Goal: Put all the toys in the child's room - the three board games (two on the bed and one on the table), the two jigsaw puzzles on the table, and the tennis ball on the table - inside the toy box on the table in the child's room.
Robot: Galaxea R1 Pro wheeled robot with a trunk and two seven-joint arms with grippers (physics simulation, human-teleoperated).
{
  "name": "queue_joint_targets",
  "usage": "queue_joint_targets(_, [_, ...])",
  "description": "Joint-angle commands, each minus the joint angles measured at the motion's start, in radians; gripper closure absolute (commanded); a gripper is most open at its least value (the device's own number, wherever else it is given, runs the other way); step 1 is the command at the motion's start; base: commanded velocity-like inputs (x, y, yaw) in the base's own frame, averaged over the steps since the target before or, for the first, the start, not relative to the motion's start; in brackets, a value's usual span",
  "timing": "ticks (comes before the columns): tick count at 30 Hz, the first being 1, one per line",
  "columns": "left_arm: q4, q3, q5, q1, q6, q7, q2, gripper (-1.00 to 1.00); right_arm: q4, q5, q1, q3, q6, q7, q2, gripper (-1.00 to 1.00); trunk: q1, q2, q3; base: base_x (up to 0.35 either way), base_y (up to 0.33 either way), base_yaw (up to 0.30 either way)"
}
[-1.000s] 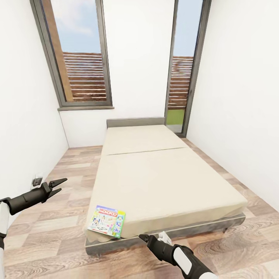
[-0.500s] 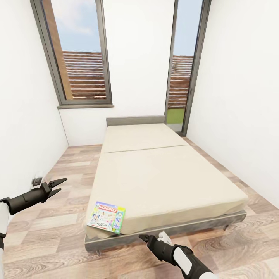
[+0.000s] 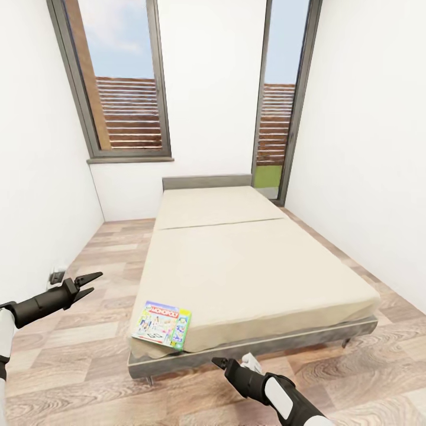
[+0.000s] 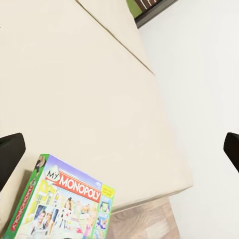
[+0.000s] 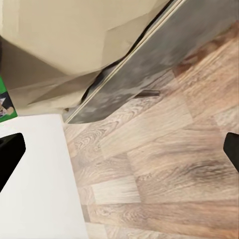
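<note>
Where the head view looks down, the Monopoly box [image 3: 162, 325] lies flat on the bed's [image 3: 254, 278] near left corner, between the open, empty left tool [image 3: 89, 284] and right tool [image 3: 228, 362], whose opening I cannot tell there. In the left wrist view the box [image 4: 64, 206] sits ahead between spread fingers [image 4: 10, 154]. In the right wrist view the fingers [image 5: 10, 154] stand wide apart, empty, over the floor [image 5: 164, 164].

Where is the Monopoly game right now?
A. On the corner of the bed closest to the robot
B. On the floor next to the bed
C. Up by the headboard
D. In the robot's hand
A: the Monopoly game lies flat on the near left corner of the bed, and both the left gripper and the right gripper are apart from it.
</note>
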State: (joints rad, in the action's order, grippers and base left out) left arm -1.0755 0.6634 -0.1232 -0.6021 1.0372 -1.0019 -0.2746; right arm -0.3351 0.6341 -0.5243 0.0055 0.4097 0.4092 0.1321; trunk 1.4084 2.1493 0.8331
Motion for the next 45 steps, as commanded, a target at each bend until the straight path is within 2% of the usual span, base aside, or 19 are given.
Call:
queue_joint_targets(1, [0.000,0.001,-0.002,-0.001,0.006,-0.002,0.000,-1.00,-0.002,0.007,0.000,0.001,0.006,0.001,0.000,-1.00,0.004,0.008,0.004,0.000,0.000,0.000])
queue_joint_targets(11, [0.000,0.001,-0.002,-0.001,0.006,-0.001,0.000,-1.00,-0.035,0.012,-0.006,-0.002,0.026,-0.001,0.010,-1.00,0.042,0.078,0.036,0.000,0.000,0.000])
queue_joint_targets(15, [0.000,0.001,-0.003,-0.001,0.006,-0.002,0.000,-1.00,-0.070,0.012,-0.011,-0.001,0.039,-0.001,0.028,-1.00,0.042,0.078,0.036,0.000,0.000,0.000])
queue_joint_targets(18, [0.000,-0.001,-0.002,-0.001,0.005,-0.001,0.002,-1.00,-0.091,0.011,-0.018,-0.001,0.080,-0.005,0.042,-1.00,0.042,0.078,0.036,0.000,0.000,0.000])
queue_joint_targets(23, [0.000,-0.002,-0.003,-0.001,0.003,0.000,0.005,-1.00,-0.101,0.010,-0.023,0.000,0.121,-0.004,0.042,-1.00,0.042,0.078,0.036,0.000,0.000,0.000])
queue_joint_targets(29, [0.000,-0.001,-0.003,-0.001,0.003,0.000,0.003,-1.00,-0.106,0.009,-0.028,0.005,0.135,-0.002,0.042,-1.00,0.042,0.078,0.036,0.000,0.000,0.000])
queue_joint_targets(35, [0.000,-0.001,-0.002,-0.001,0.003,0.000,0.003,-1.00,-0.107,0.009,-0.045,0.027,0.215,0.002,0.042,-1.00,0.042,0.078,0.036,0.000,0.000,0.000])
queue_joint_targets(39, [0.000,-0.001,-0.002,-0.001,0.003,0.000,0.002,-1.00,-0.108,0.007,-0.049,0.032,0.234,0.003,0.042,-1.00,0.042,0.078,0.036,0.000,0.000,0.000])
queue_joint_targets(45, [0.000,0.000,-0.002,-0.001,0.003,0.000,0.002,-1.00,-0.181,0.007,-0.056,0.037,0.240,-0.001,0.042,-1.00,0.042,0.078,0.036,0.000,0.000,0.000])
